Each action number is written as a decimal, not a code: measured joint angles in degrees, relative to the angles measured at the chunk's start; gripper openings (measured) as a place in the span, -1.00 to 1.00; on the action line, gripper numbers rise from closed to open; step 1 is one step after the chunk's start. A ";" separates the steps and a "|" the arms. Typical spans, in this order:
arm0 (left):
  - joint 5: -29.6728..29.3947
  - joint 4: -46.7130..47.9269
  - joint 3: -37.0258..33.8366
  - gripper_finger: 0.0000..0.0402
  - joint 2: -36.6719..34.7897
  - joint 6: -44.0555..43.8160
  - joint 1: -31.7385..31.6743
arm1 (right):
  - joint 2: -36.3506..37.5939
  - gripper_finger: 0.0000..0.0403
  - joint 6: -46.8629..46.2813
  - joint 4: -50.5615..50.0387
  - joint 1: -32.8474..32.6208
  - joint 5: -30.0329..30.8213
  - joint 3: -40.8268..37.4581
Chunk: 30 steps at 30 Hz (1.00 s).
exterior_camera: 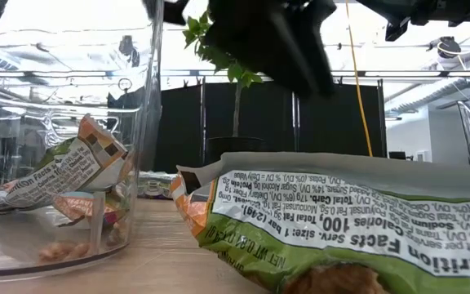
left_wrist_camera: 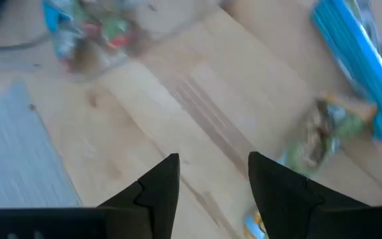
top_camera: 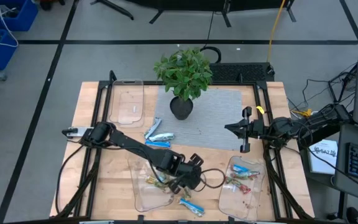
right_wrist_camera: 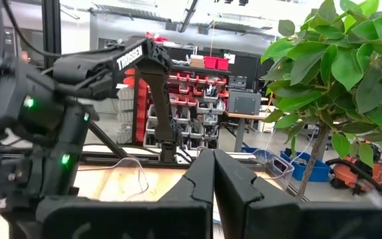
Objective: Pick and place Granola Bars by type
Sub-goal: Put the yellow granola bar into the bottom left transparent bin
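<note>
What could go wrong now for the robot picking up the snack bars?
The left gripper hangs open and empty by the clear plastic tray, so it might bump the tray's wall. The blue-white foil bar lies at the wooden table's front edge; a nudge could knock it off.

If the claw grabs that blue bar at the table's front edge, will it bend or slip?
The blue bar probably crinkles, since its foil wrapper looks thin. It might slip, as the wrapper looks shiny. It lies flat, so rolling seems unlikely.

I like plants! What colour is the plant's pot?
The pot is black, with green leaves above. The high view shows it best.
</note>
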State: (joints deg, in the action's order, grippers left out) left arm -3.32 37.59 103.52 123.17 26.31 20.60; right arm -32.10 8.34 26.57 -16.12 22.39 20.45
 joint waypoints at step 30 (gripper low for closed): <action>18.52 4.37 1.05 -0.08 7.55 2.51 -2.95 | -0.02 -1.00 -0.57 -0.24 0.00 -0.14 0.02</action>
State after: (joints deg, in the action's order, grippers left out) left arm 15.20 41.96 104.57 130.73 28.82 17.65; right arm -32.12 7.77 26.33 -16.12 22.26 20.47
